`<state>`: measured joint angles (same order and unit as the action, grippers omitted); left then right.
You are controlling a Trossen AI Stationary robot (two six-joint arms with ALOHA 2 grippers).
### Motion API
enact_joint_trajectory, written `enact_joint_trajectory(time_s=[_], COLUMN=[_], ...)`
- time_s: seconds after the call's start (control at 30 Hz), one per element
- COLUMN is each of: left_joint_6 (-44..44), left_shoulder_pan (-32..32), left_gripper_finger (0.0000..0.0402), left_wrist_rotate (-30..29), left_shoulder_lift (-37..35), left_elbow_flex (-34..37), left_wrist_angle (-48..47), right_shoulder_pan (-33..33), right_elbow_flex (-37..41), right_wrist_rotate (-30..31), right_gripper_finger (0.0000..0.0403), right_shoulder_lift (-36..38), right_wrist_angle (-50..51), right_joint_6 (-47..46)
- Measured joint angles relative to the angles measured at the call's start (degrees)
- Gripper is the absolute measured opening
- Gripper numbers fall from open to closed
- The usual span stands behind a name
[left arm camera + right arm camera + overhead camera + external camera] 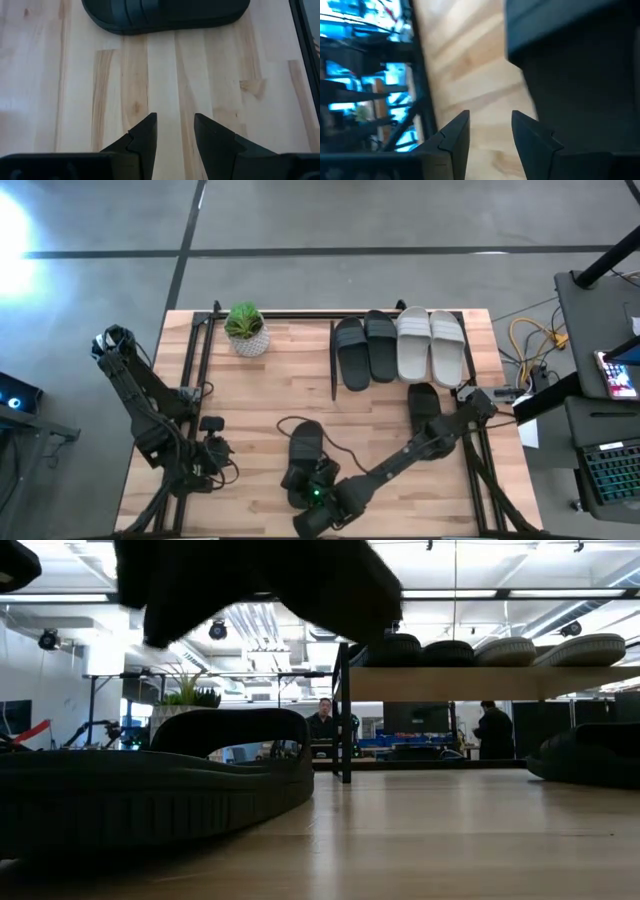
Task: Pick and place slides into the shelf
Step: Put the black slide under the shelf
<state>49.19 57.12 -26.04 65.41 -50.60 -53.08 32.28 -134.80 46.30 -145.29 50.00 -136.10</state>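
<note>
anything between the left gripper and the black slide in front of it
No. In the left wrist view only bare wooden tabletop lies between the left gripper and the black slide.

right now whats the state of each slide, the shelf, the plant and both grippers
black pair: on the shelf, side by side
light grey pair: on the shelf, right of the black pair
black slide: flat on the table
black slide: on the table under the right arm
shelf: four slides on top
potted plant: upright
left gripper: open, empty
right gripper: open, empty

The wooden table (260,395) carries a potted plant (246,330), two loose black slides (303,455) and the shelf (480,682), four slides on top.
</note>
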Motion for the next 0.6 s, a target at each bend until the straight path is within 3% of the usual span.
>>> enact_joint_trajectory(time_s=[0.2,0.6], left_joint_6=[-0.02,-2.94], left_shoulder_pan=[0.00,0.07], left_gripper_finger=[0.0115,0.0115], left_wrist_rotate=[0.02,0.54], left_shoulder_lift=[0.00,0.00], left_elbow_flex=[0.10,0.09], left_wrist_angle=[-0.05,0.08], right_shoulder_pan=[-1.06,-3.47], right_elbow_flex=[0.15,1.15], right_wrist_rotate=[0.83,-1.72], right_gripper_finger=[0.0130,0.0130], right_shoulder_lift=[-2.89,-2.95], right_wrist_angle=[-2.49,3.84], right_joint_6=[-0.58,-0.43])
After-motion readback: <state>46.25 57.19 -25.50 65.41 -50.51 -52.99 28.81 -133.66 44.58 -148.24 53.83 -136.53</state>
